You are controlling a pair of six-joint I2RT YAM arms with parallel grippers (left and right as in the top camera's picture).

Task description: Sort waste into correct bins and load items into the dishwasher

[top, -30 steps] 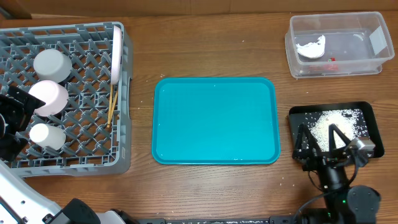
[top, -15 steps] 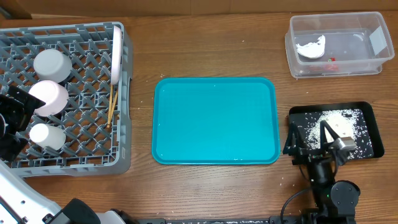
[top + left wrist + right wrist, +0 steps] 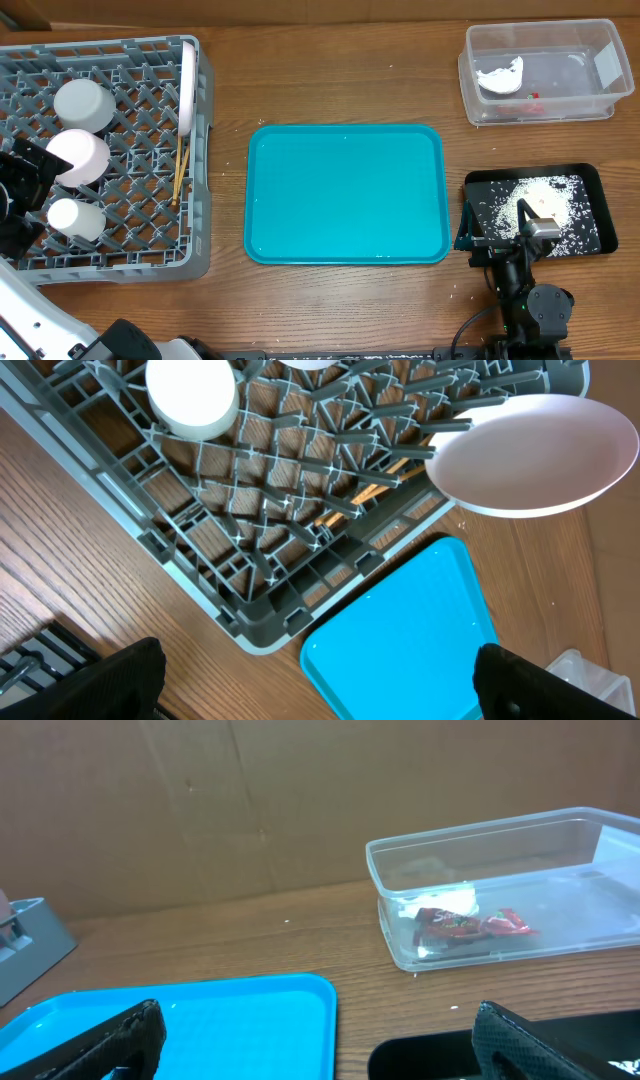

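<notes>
Both grippers are empty, jaws spread wide. The left gripper (image 3: 318, 660) hangs over the near edge of the grey rack (image 3: 110, 268), and the right gripper (image 3: 318, 1020) hovers at the near left corner of the black tray (image 3: 592, 176). Ahead of the left gripper, inside the rack, sit 2 bowls (image 3: 82, 103) turned mouth-down, with 1 small cup (image 3: 75, 218) close by. The plate (image 3: 530, 455) stands on edge farther ahead to its right, and the chopsticks (image 3: 181, 170) lie along the rack's right side near that plate. Just under and to the right of the right gripper, the rice (image 3: 535, 200) is spread loose in the black tray. Farther ahead and to its right, the clear tub (image 3: 575, 75) holds the napkin (image 3: 500, 77) and the red wrapper (image 3: 465, 923). The teal tray (image 3: 345, 195) lies between the 2 arms with none of the task's things on it, so the sorting looks finished. If anything needs resetting, the plate is stiff, smooth and breakable, best pinched at its upper rim. The bowls and cup are slick and offer only rounded bases, so they would likely slip. The chopsticks are light, thin and apt to drop through the lattice, best taken at mid-length. The napkin is soft, so any fold will do. The wrapper is thin and crinkly. The rice cannot be pinched and is better tipped.
</notes>
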